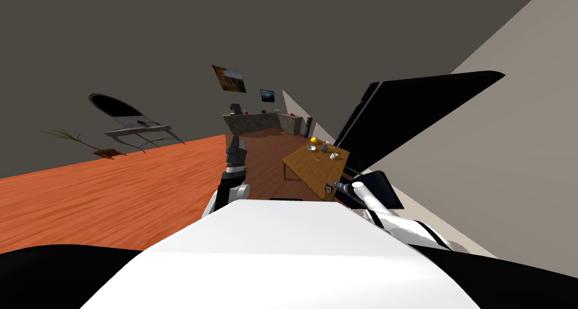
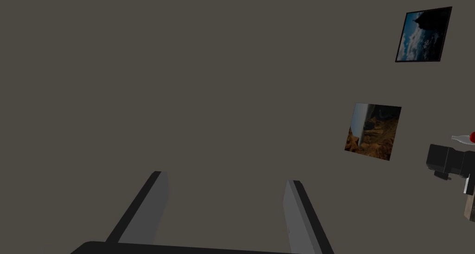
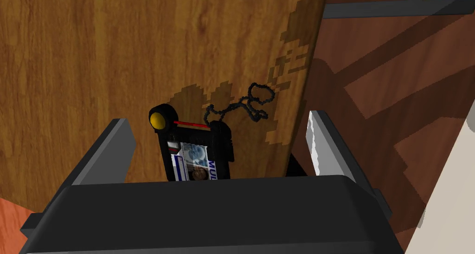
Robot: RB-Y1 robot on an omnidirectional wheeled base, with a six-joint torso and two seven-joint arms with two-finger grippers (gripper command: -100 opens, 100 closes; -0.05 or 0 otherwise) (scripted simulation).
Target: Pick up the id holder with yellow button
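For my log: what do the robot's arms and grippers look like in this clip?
Left arm and right arm: white shells, dark joints, black stripes on the right forearm. Left gripper and right gripper: a dark boxy body with two thin, light grey blade fingers, dark-backed.

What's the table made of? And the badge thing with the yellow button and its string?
The table looks like wood: brown, streaky grain, matte. The id holder seems black plastic, framing a printed card. Its yellow button is smooth, probably plastic. The cord looks like a black beaded chain or string; I cannot tell which.
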